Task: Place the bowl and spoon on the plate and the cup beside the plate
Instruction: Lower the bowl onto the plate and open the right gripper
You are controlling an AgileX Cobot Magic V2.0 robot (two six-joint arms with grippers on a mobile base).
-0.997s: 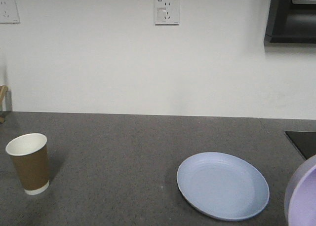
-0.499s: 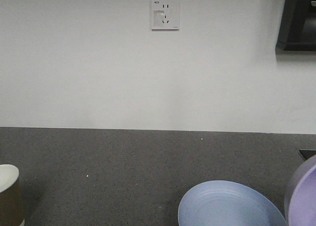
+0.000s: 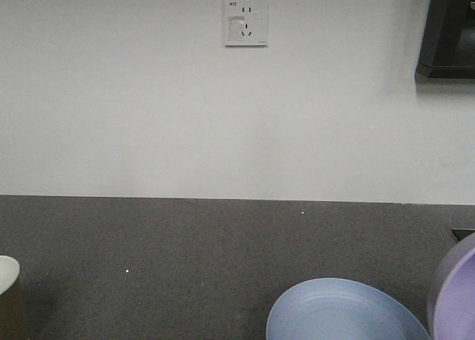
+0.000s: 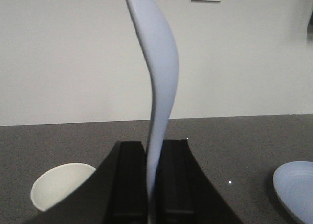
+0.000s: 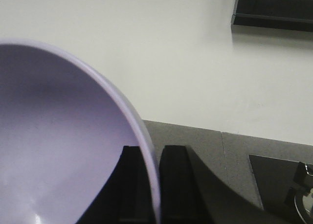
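purple bowl (image 5: 58, 136) is pinched by its rim in my right gripper (image 5: 151, 153), and my left gripper (image 4: 154, 146) pinches the spoon (image 4: 161, 82). the plate (image 3: 334, 314) is bare, the cup (image 4: 58, 185) stands well apart, so i think every putting-down is left

Smooth matt lavender plastic bowl (image 5: 58, 150), smooth pale blue plastic spoon (image 4: 161, 87), plastic plate (image 3: 341, 314) with faint sheen, paper cup (image 4: 61, 190) matt cream inside, speckled stone-like grey counter (image 3: 185, 266), matt
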